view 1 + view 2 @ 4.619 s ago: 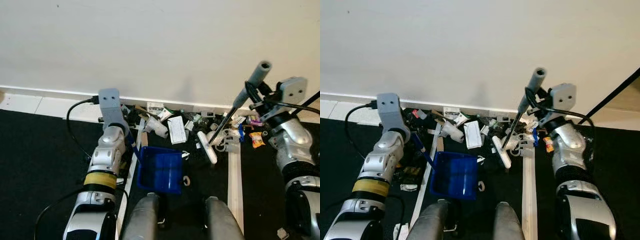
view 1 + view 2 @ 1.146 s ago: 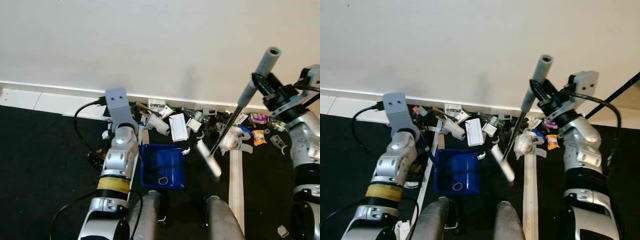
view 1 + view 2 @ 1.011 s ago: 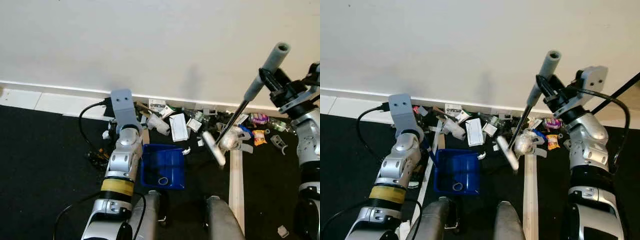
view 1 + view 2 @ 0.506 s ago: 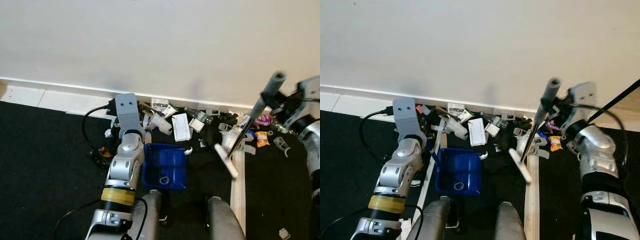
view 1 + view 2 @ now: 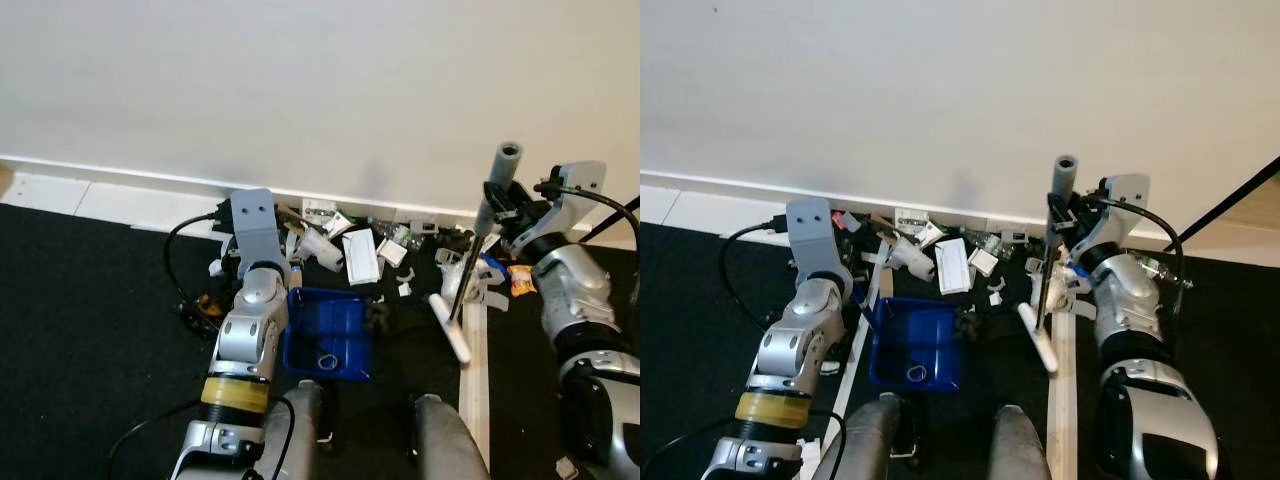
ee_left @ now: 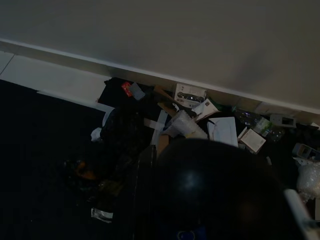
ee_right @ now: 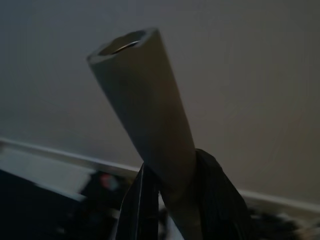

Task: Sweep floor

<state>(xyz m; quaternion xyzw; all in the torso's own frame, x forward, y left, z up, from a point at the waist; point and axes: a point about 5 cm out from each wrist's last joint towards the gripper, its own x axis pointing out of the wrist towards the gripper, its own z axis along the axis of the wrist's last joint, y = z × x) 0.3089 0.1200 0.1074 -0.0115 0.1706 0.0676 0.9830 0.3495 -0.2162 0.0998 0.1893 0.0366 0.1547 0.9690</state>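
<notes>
Grey broom handle (image 7: 150, 115) sits clamped between the two black fingers (image 7: 217, 195) of the right gripper (image 5: 497, 208); the fingers are narrow, pressed on both sides of the shaft just below its open top end. Broom (image 5: 468, 270) runs down and slightly leftward to a white head (image 5: 449, 327) resting on the black floor (image 5: 90, 300), next to the pale floor strip (image 5: 473, 390). Left gripper (image 5: 285, 285) reaches down at the handle side of the blue dustpan (image 5: 328, 335); I cannot tell how far its fingers are open, the wrist view is too dark. Dustpan lies flat on the floor with a small ring (image 5: 325, 361) inside. Litter pile (image 5: 360, 245) lies along the white baseboard (image 5: 120, 185), just beyond the dustpan and left of the broom.
</notes>
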